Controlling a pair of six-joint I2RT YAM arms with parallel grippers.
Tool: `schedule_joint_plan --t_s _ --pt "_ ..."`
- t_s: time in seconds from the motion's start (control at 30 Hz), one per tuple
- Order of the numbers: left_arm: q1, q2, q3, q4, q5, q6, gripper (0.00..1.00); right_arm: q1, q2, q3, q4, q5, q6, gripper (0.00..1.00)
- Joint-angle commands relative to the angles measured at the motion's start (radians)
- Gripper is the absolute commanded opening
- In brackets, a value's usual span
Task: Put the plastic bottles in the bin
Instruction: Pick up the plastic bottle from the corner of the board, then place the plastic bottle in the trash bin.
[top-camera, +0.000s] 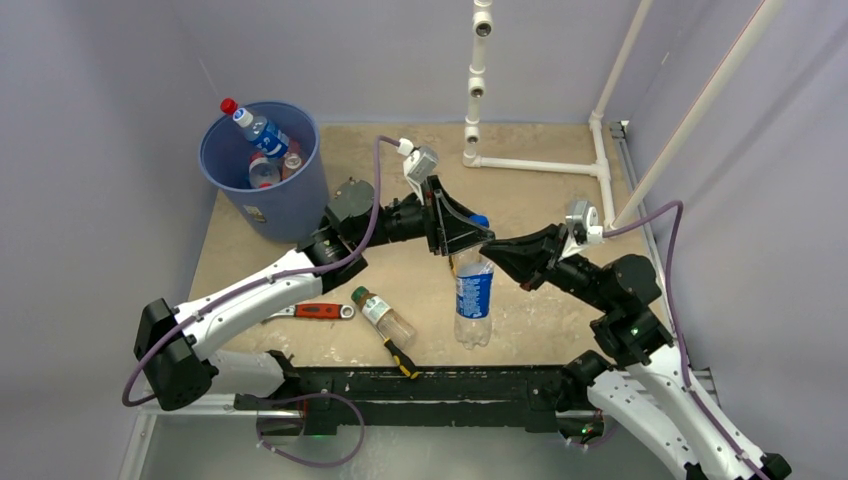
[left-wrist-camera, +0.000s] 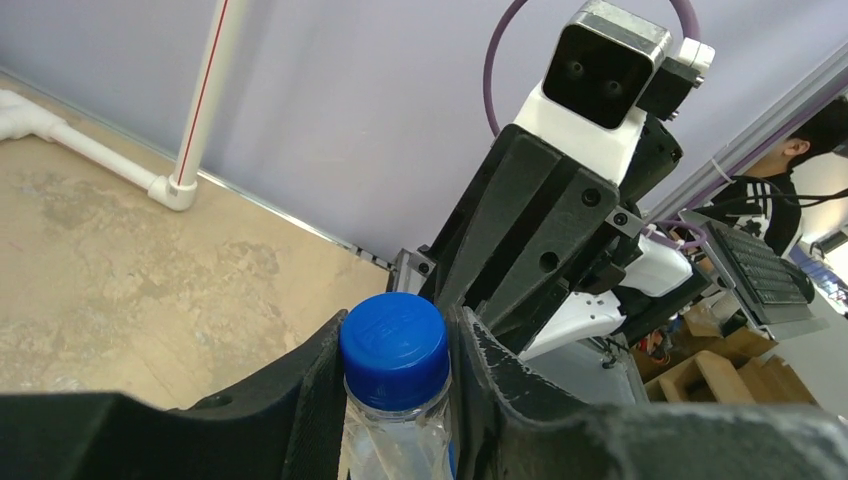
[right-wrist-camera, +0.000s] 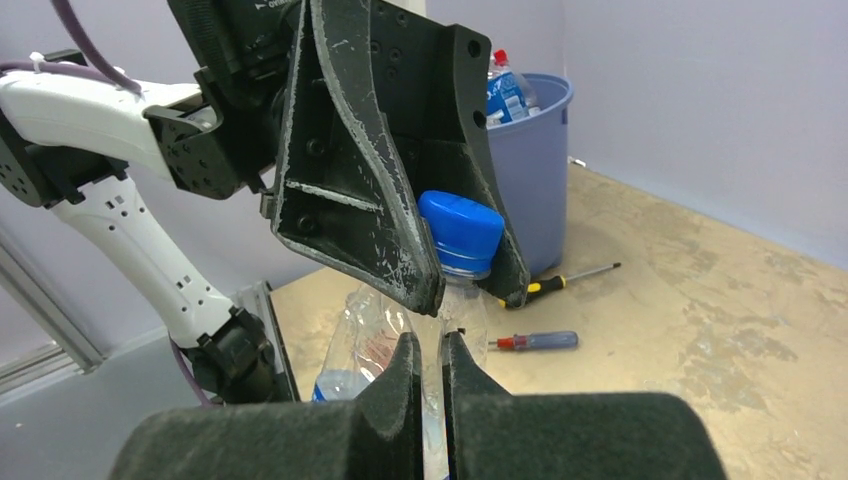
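Observation:
A clear plastic bottle (top-camera: 473, 296) with a blue cap (left-wrist-camera: 393, 349) and a blue label hangs upright in the air above the table's middle. My left gripper (top-camera: 474, 233) is shut on its cap, one finger on each side. My right gripper (top-camera: 493, 252) comes from the right, its fingers (right-wrist-camera: 405, 362) pinching the clear plastic just under the cap (right-wrist-camera: 460, 231). The blue bin (top-camera: 268, 170) stands at the far left with several bottles in it, and also shows in the right wrist view (right-wrist-camera: 528, 150). A second bottle (top-camera: 383, 315) with a green cap lies on the table near the front.
A red-handled tool (top-camera: 318, 311) and a yellow-and-black screwdriver (top-camera: 400, 354) lie near the front edge. In the right wrist view two screwdrivers (right-wrist-camera: 535, 341) lie on the table below the bin. A white pipe frame (top-camera: 535, 163) stands at the back right.

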Motion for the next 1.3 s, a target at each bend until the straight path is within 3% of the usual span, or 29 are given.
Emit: schedule_joint_plan --t_s 0.0,0.1,0.2,0.23,0.33,0.5,0.67,0.8,1.07,1.27 --pt "-0.005 -0.009 0.047 -0.022 -0.021 0.028 0.17 0.008 -0.014 0.015 0.029 0.027 -0.023 0.0" --pt "-0.007 -0.008 0.047 -0.023 -0.018 0.028 0.0 0.008 -0.016 0.015 0.026 0.031 -0.023 0.0" --pt "-0.006 -0.021 0.045 -0.051 -0.059 0.048 0.0 0.01 -0.007 0.02 0.021 0.03 -0.012 0.0" --pt "-0.006 -0.03 0.043 -0.063 -0.083 0.06 0.0 0.01 0.0 0.025 0.013 0.03 0.0 0.11" --pt "-0.006 -0.092 0.009 -0.059 -0.185 0.088 0.0 0.01 0.017 0.045 -0.02 0.036 0.025 0.58" --pt "-0.007 -0.196 -0.088 0.054 -0.312 0.091 0.0 0.01 0.01 0.062 -0.037 0.057 0.065 0.97" --pt "-0.007 -0.239 -0.087 0.022 -0.39 0.128 0.0 0.009 0.014 0.075 -0.016 0.04 0.107 0.99" --pt "-0.006 -0.291 -0.008 -0.128 -0.522 0.269 0.0 0.009 -0.006 0.104 -0.033 0.036 0.114 0.99" --pt "-0.006 -0.458 0.159 -0.34 -0.947 0.618 0.0 0.01 -0.068 0.079 -0.066 0.026 0.109 0.99" --pt "-0.006 -0.489 0.23 -0.358 -1.367 0.864 0.0 0.01 -0.09 -0.008 -0.033 0.062 0.154 0.99"
